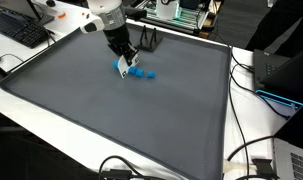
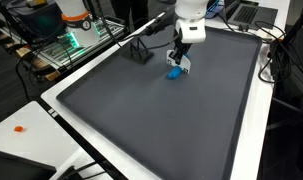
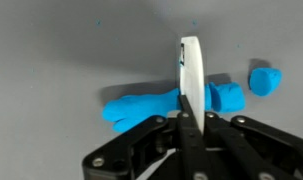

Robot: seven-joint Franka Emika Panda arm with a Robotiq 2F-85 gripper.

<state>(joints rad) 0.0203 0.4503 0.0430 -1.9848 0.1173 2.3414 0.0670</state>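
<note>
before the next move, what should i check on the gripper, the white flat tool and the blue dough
1. gripper shut on white flat tool: ok
2. tool crosses the blue dough roll: ok
3. tool pressed right through to the grey mat: cannot tell
4. cut pieces lie on the mat beside the roll: ok
5. dough well inside the mat's edges in both exterior views: ok

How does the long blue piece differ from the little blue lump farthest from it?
The long piece is a stretched-out roll; the lump is short and chunky. The long piece is far bigger than the lump. The white blade in the shut gripper stands at the long piece's end, while the lump lies apart, beyond another blue chunk. Both are the same bright blue and lie on the grey mat.
</note>
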